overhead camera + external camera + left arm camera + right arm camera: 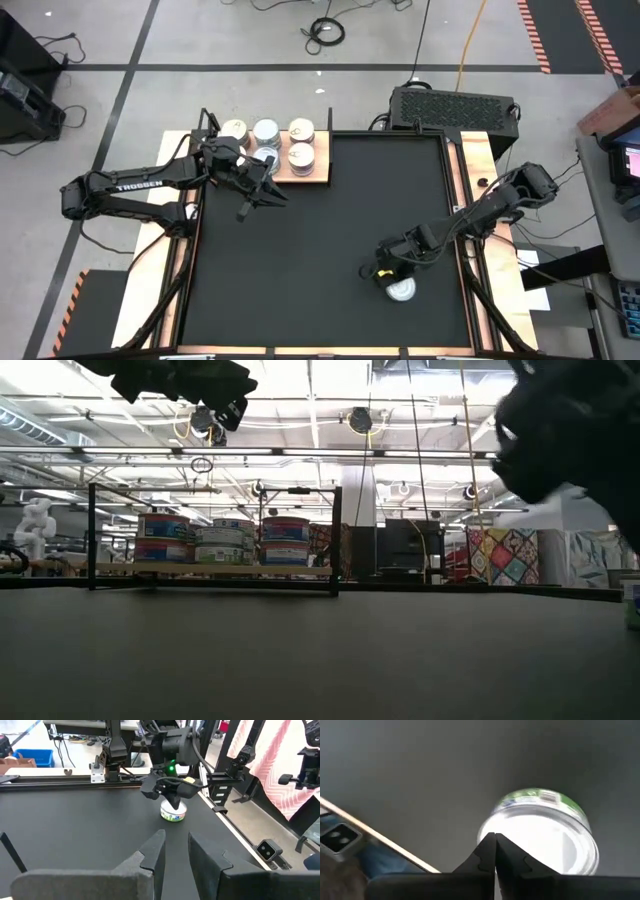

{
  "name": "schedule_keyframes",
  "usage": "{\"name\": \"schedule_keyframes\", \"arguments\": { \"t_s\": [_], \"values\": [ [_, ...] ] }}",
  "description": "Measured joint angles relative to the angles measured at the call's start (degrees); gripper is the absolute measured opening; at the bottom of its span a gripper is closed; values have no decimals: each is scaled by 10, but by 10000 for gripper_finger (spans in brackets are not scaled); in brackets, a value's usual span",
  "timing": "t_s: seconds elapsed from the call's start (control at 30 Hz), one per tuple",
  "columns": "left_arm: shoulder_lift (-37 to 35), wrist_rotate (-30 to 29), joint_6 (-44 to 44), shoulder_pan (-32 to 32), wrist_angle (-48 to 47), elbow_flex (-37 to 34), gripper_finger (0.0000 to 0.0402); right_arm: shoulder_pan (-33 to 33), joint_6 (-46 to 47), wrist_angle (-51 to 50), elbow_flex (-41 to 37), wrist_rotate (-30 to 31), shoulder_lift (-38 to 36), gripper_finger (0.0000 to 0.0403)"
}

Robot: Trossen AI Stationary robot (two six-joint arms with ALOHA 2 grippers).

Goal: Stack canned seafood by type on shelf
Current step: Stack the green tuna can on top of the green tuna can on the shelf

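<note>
Just below the right tool, fingers pressed together and empty, stands one tin on the counter, near its right edge. Open mat separates it from the left tool, slightly parted, empty, beside the shelf, whose stacked tins its arm partly hides.

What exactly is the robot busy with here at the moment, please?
It is sorting canned seafood onto the shelf, where several cans already sit. The right gripper, fingers shut, hovers just above a lone green-labelled can on the black mat. The left gripper waits empty beside the shelf, fingers slightly apart.
</note>
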Motion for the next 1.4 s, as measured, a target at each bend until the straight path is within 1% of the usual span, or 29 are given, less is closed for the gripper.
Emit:
{"name": "schedule_keyframes", "arguments": {
  "t_s": [0.17,0.23,0.27,0.33,0.47,0.6,0.67,0.77,0.83,0.9,1.03,1.13,1.23,1.4],
  "values": [
    [0,0,1,0,7,0,83,-39,-63,0,41,55,0,0],
    [0,0,2,0,12,0,83,-50,-83,-1,56,71,0,0],
    [0,0,2,0,13,0,83,-53,-86,-9,63,68,0,0],
    [0,1,1,0,12,0,83,-49,-75,-55,71,37,0,0],
    [0,9,-3,-1,7,0,83,-16,-48,-183,70,-57,0,0],
    [0,10,-4,-9,3,0,83,5,-35,-232,70,-120,0,0],
    [0,10,-3,-13,3,0,83,20,-30,-249,70,-142,0,0],
    [0,10,0,-18,8,0,83,40,-23,-250,56,-151,0,0],
    [0,10,1,-19,12,0,83,52,-12,-240,38,-150,0,0],
    [0,10,12,-19,11,0,83,64,6,-210,16,-149,0,0],
    [0,10,17,-19,19,0,83,80,55,-115,-26,-147,0,0],
    [2,9,42,-19,21,0,83,78,92,-46,-42,-140,0,0],
    [9,-1,63,-19,20,0,83,68,118,9,-43,-103,0,0],
    [26,-22,87,-19,20,0,83,40,145,74,-43,-52,0,0]
  ]
}}
